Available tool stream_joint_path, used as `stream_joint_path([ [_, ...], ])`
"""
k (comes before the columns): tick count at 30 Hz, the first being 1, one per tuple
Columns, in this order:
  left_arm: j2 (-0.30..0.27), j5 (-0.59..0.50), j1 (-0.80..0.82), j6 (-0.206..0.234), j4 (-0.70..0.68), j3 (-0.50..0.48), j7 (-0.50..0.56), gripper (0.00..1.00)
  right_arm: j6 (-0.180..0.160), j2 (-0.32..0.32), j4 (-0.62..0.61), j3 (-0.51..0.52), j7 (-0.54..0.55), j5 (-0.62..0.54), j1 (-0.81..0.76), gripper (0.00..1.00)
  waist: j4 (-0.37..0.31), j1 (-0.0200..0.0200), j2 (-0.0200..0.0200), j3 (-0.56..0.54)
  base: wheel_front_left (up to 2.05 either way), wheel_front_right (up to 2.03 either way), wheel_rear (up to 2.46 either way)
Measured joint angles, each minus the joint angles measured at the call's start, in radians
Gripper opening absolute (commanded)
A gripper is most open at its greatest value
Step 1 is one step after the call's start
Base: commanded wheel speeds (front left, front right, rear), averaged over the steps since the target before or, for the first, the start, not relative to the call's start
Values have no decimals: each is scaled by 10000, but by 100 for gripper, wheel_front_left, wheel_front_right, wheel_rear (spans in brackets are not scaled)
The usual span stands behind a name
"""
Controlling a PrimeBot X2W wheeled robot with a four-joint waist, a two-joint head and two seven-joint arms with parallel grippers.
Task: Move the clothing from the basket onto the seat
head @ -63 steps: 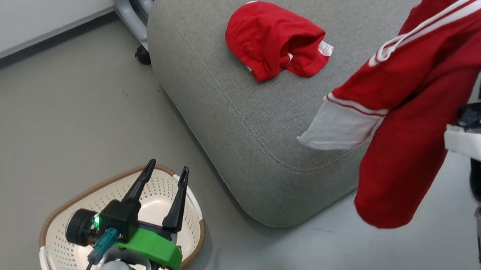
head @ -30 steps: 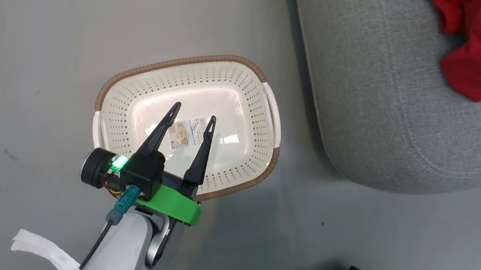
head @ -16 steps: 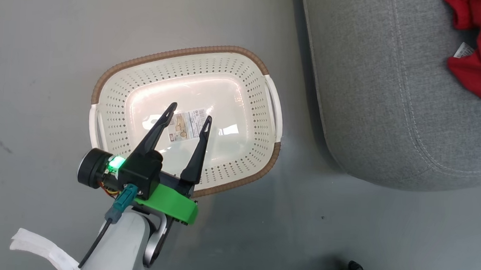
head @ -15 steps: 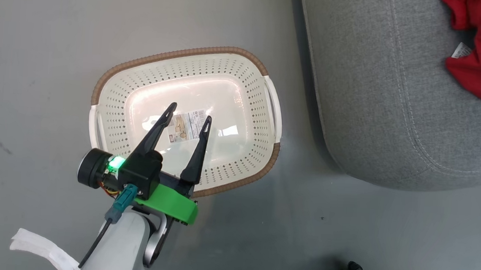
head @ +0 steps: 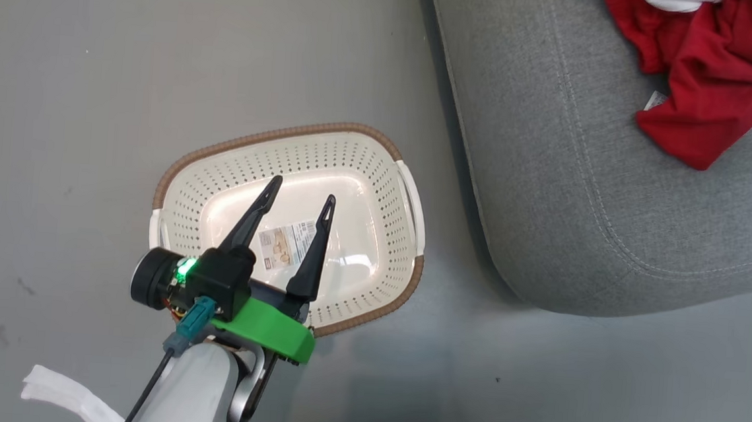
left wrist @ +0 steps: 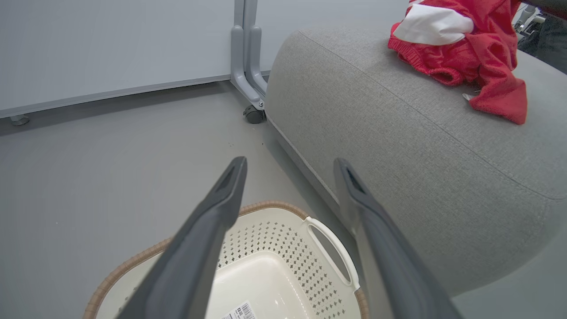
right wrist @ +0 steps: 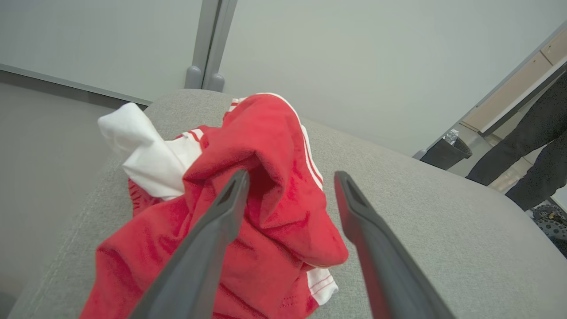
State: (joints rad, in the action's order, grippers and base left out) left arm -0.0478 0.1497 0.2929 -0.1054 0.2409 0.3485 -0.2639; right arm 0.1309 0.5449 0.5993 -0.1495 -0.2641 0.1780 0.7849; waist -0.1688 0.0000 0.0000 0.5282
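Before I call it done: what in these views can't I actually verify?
- Head view: the clothing runs off the top edge.
- Right wrist view: folds hide whether the pile holds two garments.
- Head view: the left gripper covers part of the basket floor; the sticker print is too small to read.

There is one basket (head: 353, 163), with two white handles (head: 413, 204) and one sticker (head: 285, 244) on its bottom. There is one seat (head: 583, 186). The red clothing (head: 703, 75) makes one heap; how many garments are in it cannot be told for sure. There are two grippers, the left gripper (head: 303, 189) and the right gripper (right wrist: 291, 177), each with two dark fingers (head: 250, 219). Further off are one castor (left wrist: 254, 115), one dark bin (right wrist: 445, 155) and one person's two legs (right wrist: 536, 146).
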Motion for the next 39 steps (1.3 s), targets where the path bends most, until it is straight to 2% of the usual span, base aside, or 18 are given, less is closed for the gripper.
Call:
stream_joint_path([
  [7,0,725,-678,280,-217,-63,0,100,2,-150,-1933,736,0,-194,-1345,100,-48,0,0,-1314,0,0,0],
  [12,0,1020,-1135,447,-414,-437,0,100,0,-589,-3568,1020,0,-221,-2401,100,0,-1,0,-2192,0,0,0],
  [18,-2,1162,-1690,581,-633,-825,-2,100,2,-1308,-4959,1398,0,-217,-3845,100,186,-1,0,-3169,0,0,0],
  [22,-2,1392,-2035,681,-763,-1116,-2,100,2,-2109,-5528,1885,0,-251,-4749,100,423,-1,0,-3737,0,0,0],
  [25,-4,1429,-2318,717,-825,-1283,-2,100,0,-2560,-5848,1900,0,-318,-5374,100,671,-1,0,-4070,0,0,0],
  [27,-6,1430,-2506,711,-828,-1356,-2,100,2,-2635,-5965,1726,0,-646,-5773,100,857,-1,0,-4237,0,0,0],
  [30,-6,1461,-2723,713,-826,-1524,-2,100,2,-3166,-6055,1699,2,-447,-6235,100,1148,-1,-1,-4475,0,0,0],
  [39,-8,1478,-3057,744,-815,-1741,0,100,2,-3772,-6078,1421,0,-458,-7212,100,2006,-1,0,-5036,0,0,0],
])
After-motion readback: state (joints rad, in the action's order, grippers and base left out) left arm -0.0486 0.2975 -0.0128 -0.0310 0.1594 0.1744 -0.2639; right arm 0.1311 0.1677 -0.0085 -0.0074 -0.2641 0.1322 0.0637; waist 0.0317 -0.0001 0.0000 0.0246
